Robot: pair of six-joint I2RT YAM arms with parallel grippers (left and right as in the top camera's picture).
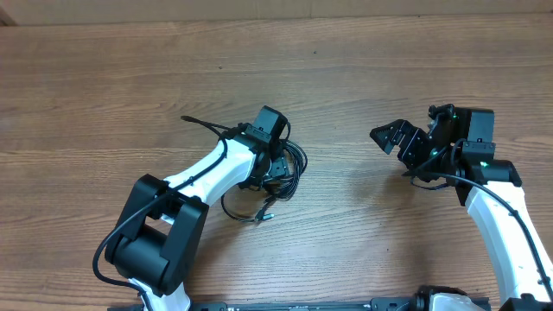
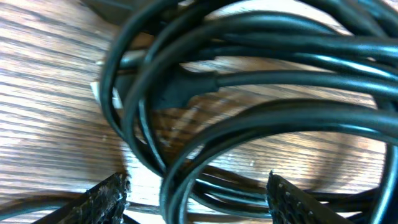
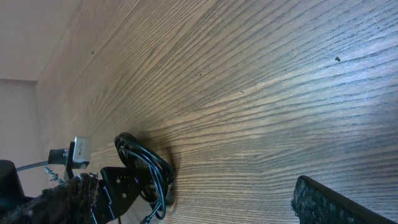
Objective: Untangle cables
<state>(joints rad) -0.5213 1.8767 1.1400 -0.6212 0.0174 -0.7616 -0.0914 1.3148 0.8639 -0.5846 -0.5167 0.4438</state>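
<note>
A desk (image 1: pixel 346 69) of pale brown wood, its grain running in long fine streaks, carries a small bundle of cables (image 1: pixel 294 168). The cables are thin, round, glossy black cords, coiled into several overlapping loops that cross and pass through one another. In the left wrist view the cords (image 2: pixel 261 74) fill the picture and catch the light along their curves, and a moulded black plug (image 2: pixel 180 90) lies wedged in among the loops. The loose loop behind the left hand is the arm's own cable, and a short end with a small plug (image 1: pixel 263 216) lies on the desk on the near side of the bundle.

The left hand (image 1: pixel 275 160) is right over the bundle, low against the desk. Its two dark, rough-textured fingers (image 2: pixel 106 196) stand apart, one on each side of the loops, with cords running between them. It is released, not clenched on the cords; whether the fingers touch the outer loops cannot be told.

The right hand (image 1: pixel 393 138) is well apart from the bundle, which lies off to its left. Its black fingers (image 3: pixel 336 202) are spread wide, and it is released, with only bare wood between them
</note>
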